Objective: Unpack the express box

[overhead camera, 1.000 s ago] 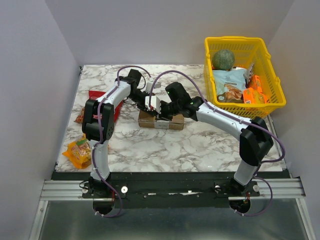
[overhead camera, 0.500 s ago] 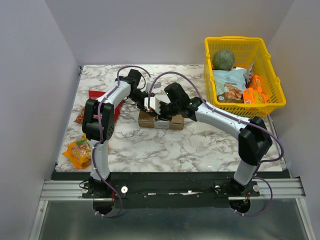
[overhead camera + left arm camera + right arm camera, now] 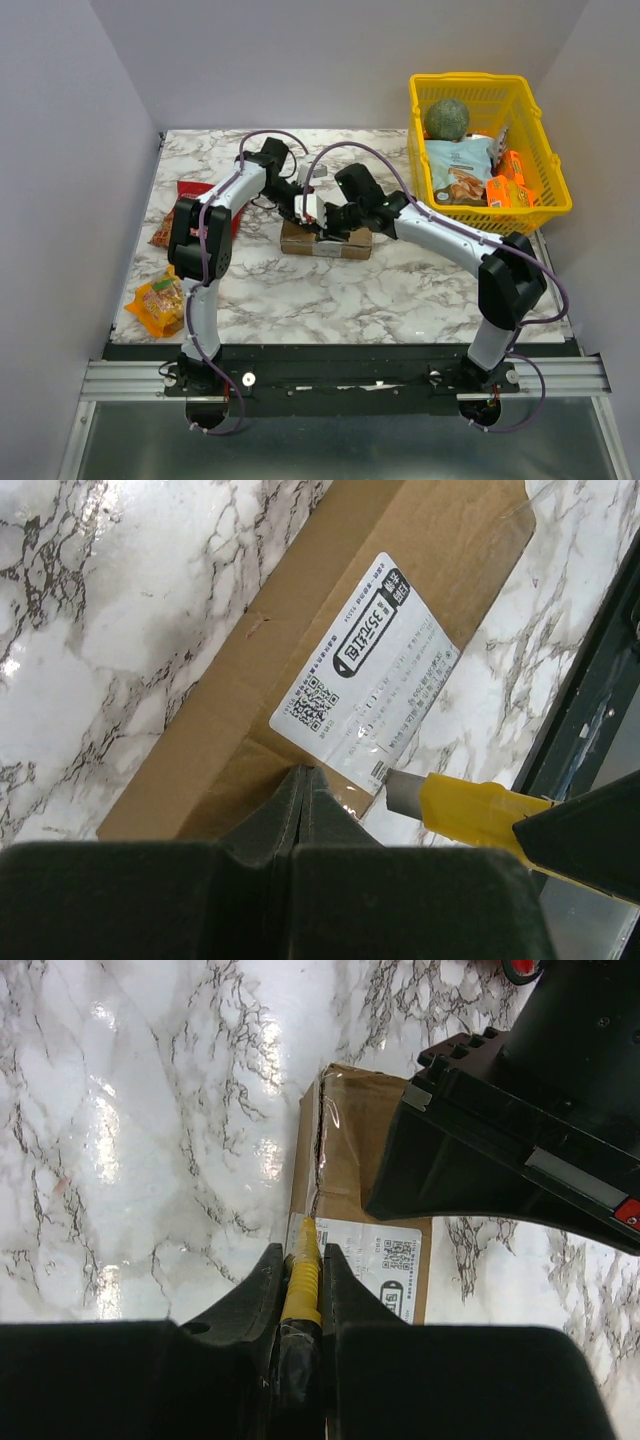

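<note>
box (image 3: 300, 244) mid-table | our left gripper (image 3: 303, 782) clenched empty, tips pressing box top | our right gripper (image 3: 300, 1265) grasps cutter (image 3: 470, 805) by the tape | we judge box light, stiff, dentable; hold its ends

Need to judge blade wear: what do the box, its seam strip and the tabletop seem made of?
Express box: matte brown cardboard, creased and fibrous-looking. Seam strip: probably clear plastic tape, shiny and wrinkled. Tabletop: glossy white with grey veins and glare; marble or printed laminate, I cannot tell.
</note>
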Tool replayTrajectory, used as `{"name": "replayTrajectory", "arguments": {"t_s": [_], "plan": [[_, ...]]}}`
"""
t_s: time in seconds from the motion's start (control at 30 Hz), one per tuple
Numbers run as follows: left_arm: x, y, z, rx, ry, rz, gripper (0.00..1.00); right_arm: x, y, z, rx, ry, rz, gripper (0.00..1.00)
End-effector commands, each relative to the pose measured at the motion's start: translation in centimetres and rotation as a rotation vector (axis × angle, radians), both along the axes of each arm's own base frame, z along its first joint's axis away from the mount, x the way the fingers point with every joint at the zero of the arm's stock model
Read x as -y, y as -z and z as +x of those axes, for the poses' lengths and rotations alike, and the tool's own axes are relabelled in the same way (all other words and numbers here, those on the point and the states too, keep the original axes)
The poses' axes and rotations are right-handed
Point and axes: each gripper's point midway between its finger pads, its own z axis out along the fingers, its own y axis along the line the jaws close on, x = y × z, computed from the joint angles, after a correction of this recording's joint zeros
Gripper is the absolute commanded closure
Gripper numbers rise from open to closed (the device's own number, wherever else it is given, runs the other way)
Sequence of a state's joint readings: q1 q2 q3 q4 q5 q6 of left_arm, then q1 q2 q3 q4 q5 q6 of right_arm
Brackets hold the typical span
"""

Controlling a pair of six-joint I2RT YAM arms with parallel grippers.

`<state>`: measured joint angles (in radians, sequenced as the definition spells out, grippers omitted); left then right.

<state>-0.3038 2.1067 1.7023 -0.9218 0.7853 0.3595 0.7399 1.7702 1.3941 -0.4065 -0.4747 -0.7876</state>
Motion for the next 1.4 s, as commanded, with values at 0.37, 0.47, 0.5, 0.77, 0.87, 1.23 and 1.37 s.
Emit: {"name": "replayTrajectory", "arguments": {"t_s": [0.37,0.47,0.5,0.77,0.87,1.23,1.37], "plan": [[-2.5,9.2,0.3,0.013,0.075,0.265,1.0,5.9,4.5,-1.9,-0.191,0.043,-0.205,1.0],[-2.4,9.2,0.7,0.028,0.072,0.264,1.0,5.2,4.5,-3.1,-0.269,-0.004,-0.19,1.0],[-2.3,9.3,1.0,0.034,0.075,0.261,1.0,4.6,3.9,-3.0,-0.274,-0.01,-0.176,1.0],[-0.3,6.9,3.4,0.102,0.072,0.206,1.0,1.2,4.8,-2.9,-0.297,-0.004,-0.169,1.0],[0.7,4.5,3.1,0.107,0.066,0.136,1.0,-1.3,3.8,-2.3,-0.307,0.041,-0.117,1.0],[0.8,2.4,-3.1,-0.055,0.082,0.029,1.0,-3.8,3.2,-1.4,-0.257,0.159,-0.083,1.0],[0.8,1.8,-3.9,-0.086,0.078,0.008,1.0,-3.5,2.7,0.0,-0.231,0.271,-0.064,1.0]]}}
